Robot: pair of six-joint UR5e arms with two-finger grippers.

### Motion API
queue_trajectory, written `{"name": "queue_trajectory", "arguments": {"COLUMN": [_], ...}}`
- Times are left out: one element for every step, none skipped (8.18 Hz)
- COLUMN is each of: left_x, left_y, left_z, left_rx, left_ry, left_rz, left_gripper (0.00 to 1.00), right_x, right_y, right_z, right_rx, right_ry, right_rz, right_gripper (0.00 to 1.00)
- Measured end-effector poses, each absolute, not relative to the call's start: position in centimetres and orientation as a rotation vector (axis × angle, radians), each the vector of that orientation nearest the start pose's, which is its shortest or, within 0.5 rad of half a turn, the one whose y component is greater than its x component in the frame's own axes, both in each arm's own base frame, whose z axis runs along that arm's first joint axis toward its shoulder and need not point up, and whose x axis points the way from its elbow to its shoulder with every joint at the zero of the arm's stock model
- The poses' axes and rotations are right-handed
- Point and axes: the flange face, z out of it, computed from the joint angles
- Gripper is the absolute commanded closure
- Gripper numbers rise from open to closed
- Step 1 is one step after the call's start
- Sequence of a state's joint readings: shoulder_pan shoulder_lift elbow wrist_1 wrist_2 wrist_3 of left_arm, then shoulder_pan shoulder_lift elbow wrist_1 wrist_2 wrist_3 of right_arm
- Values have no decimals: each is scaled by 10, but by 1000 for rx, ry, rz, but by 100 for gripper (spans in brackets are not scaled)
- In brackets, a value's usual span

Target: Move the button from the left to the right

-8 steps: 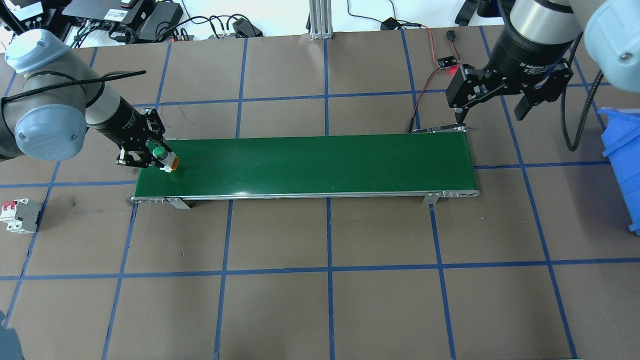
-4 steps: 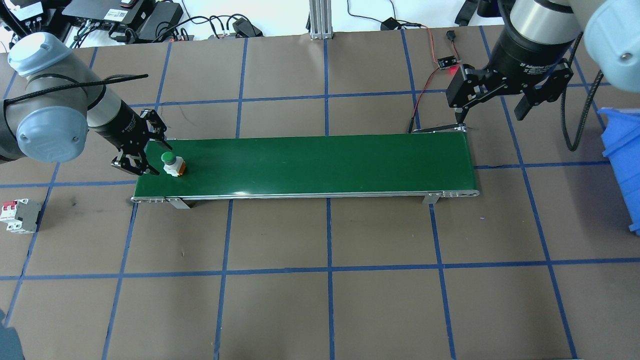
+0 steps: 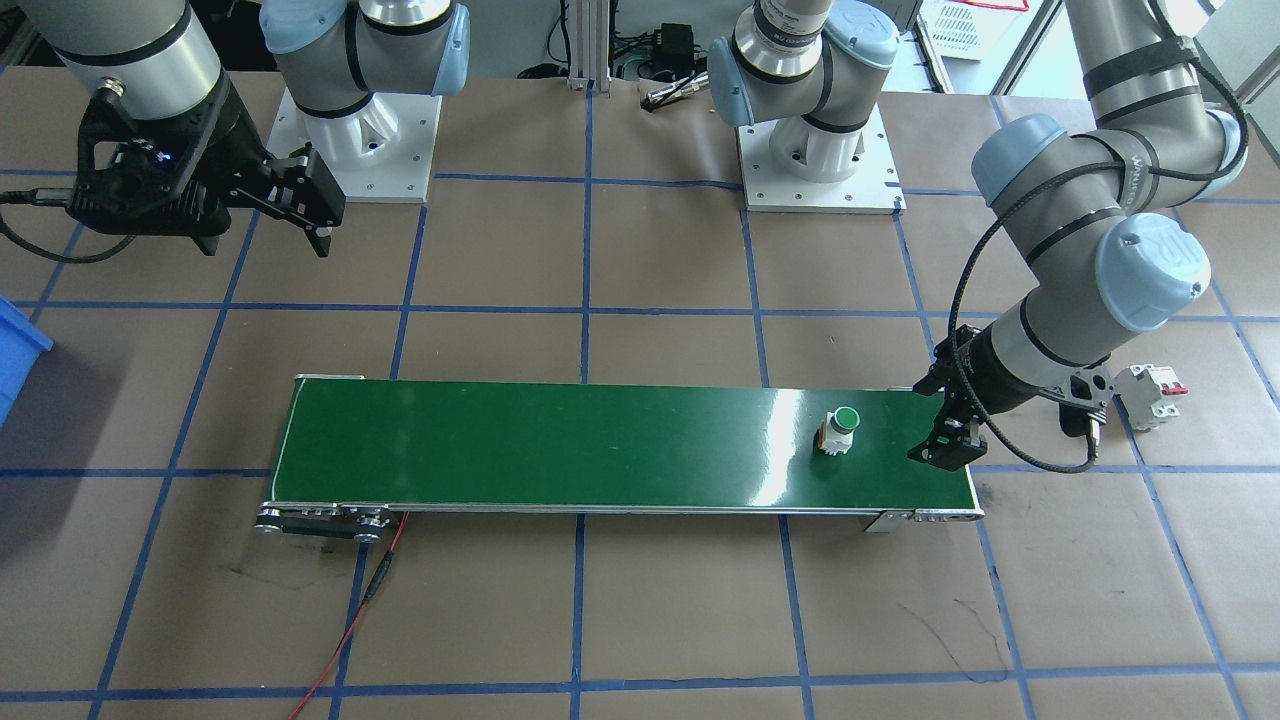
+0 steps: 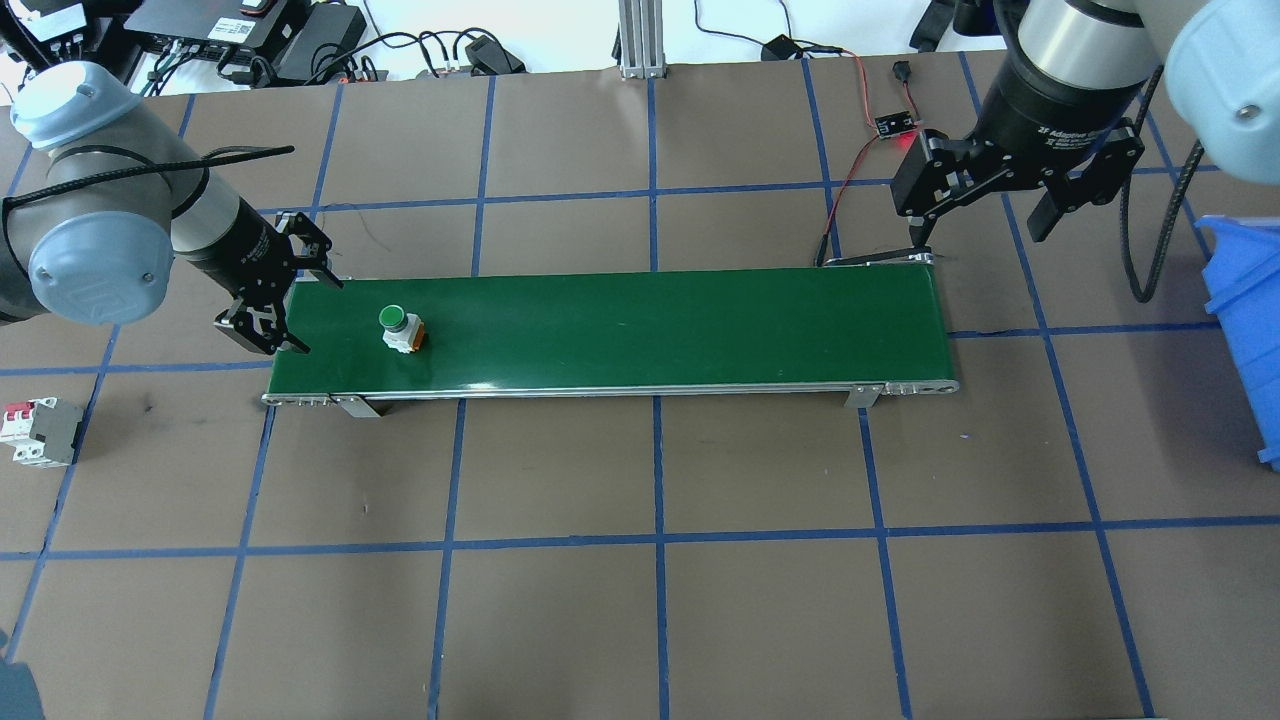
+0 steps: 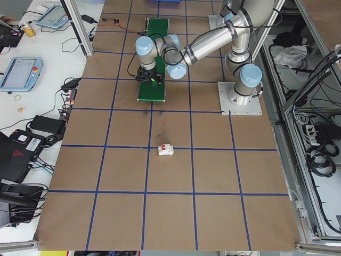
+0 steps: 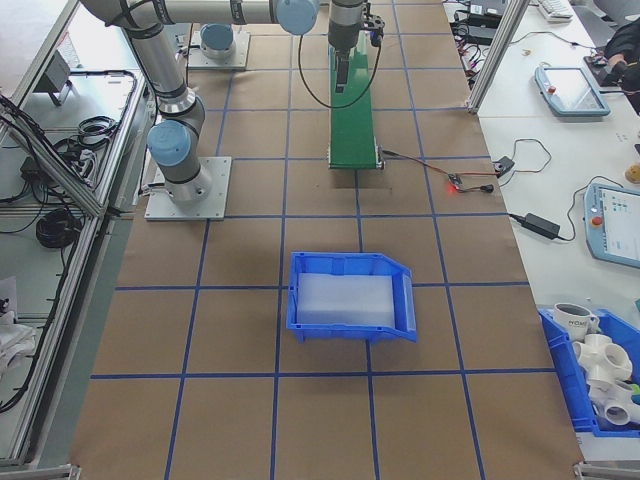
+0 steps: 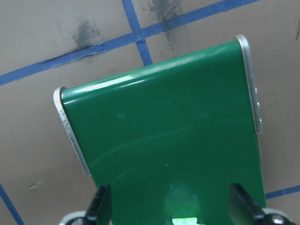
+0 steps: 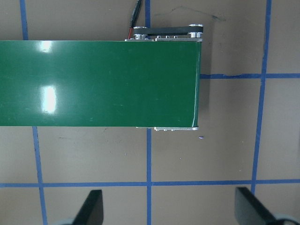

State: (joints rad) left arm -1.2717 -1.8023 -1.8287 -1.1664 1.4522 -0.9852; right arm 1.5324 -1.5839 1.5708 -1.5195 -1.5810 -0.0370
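The button (image 4: pixel 402 328), a green cap on a whitish body, stands upright by itself on the green conveyor belt (image 4: pixel 650 330) near its left end; in the front-facing view the button (image 3: pixel 840 430) is on the belt (image 3: pixel 600 450) toward that view's right. My left gripper (image 4: pixel 316 316) hangs open over the belt's left end, a short way left of the button and apart from it. Both its fingers (image 7: pixel 101 206) show in the left wrist view with only belt between them. Beyond the belt's far right corner my right gripper (image 4: pixel 980 240) is open and empty, its fingers (image 8: pixel 91 206) spread.
A white circuit breaker (image 4: pixel 40 432) with red toggles lies on the table at the left edge. A blue bin (image 4: pixel 1245 330) stands at the right edge. A small sensor board (image 4: pixel 897 124) with red and black wires sits behind the belt's right end.
The left gripper, shut on the button a second ago, has opened and drawn back to the left. The button has travelled right along the belt. The right arm has not moved.
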Motion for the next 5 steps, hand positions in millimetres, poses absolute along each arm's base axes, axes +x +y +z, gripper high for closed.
{"name": "queue_trajectory", "arguments": {"left_x": [19, 21, 22, 18, 5], "left_y": [-552, -550, -549, -548, -547], "left_z": [290, 297, 303, 308, 315], "left_rx": [-1922, -1872, -1784, -1679, -1521], "left_ry": [2572, 2558, 2581, 2640, 2739], "left_rz": [171, 127, 91, 73, 61], "left_gripper": [11, 4, 0, 0, 0], "right_x": [114, 114, 114, 114, 115], "right_y": [-489, -493, -497, -501, -507], "right_z": [486, 479, 468, 456, 442], "right_rx": [5, 9, 6, 5, 4], "right_ry": [3149, 3146, 3143, 3136, 3123], "right_rz": [73, 94, 124, 140, 134], "right_gripper": [0, 0, 0, 0, 0]}}
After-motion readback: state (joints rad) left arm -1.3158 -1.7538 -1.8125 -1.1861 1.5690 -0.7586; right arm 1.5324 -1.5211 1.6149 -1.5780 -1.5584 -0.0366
